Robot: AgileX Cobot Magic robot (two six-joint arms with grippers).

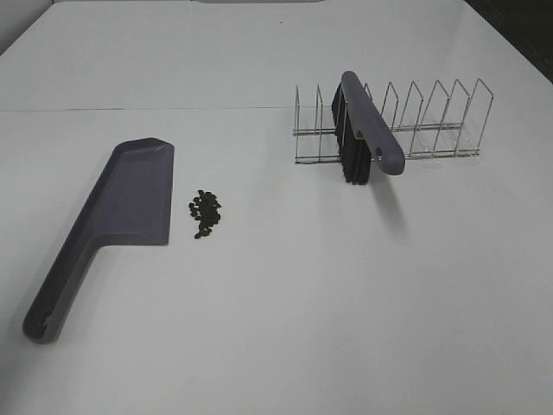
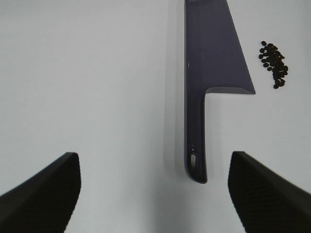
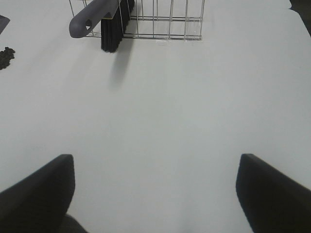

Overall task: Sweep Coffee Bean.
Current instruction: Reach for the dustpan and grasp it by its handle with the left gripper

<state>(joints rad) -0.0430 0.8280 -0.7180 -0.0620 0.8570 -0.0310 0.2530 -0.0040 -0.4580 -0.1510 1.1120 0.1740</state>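
Right, the coffee bean (image 1: 206, 214) cluster is sitting on the white worktop (image 1: 346, 303), left of centre, just beside the straight side edge of the grey-purple dustpan (image 1: 138, 194) but not touching it. The dustpan is lying flat, its handle running down toward the near left corner. Well apart to the right, a wire rack (image 1: 432, 131) is standing across the far side, and the brush (image 1: 371, 125) is leaning in one of its left slots, black bristles hanging down, grey handle slanting toward the near right.

The little heap is stretching slightly longer from far to near than across, its long axis running roughly along the dustpan's side edge.

From the left wrist, the left fingers (image 2: 48, 189) are spreading wide, holding nothing, hanging over the handle end of the dustpan (image 2: 211, 53), with the beans (image 2: 274, 64) lying off past the pan. The right fingers (image 3: 39, 189) are gaping wide too, gripping nothing, over bare worktop, facing the brush (image 3: 92, 17) and rack (image 3: 170, 19).
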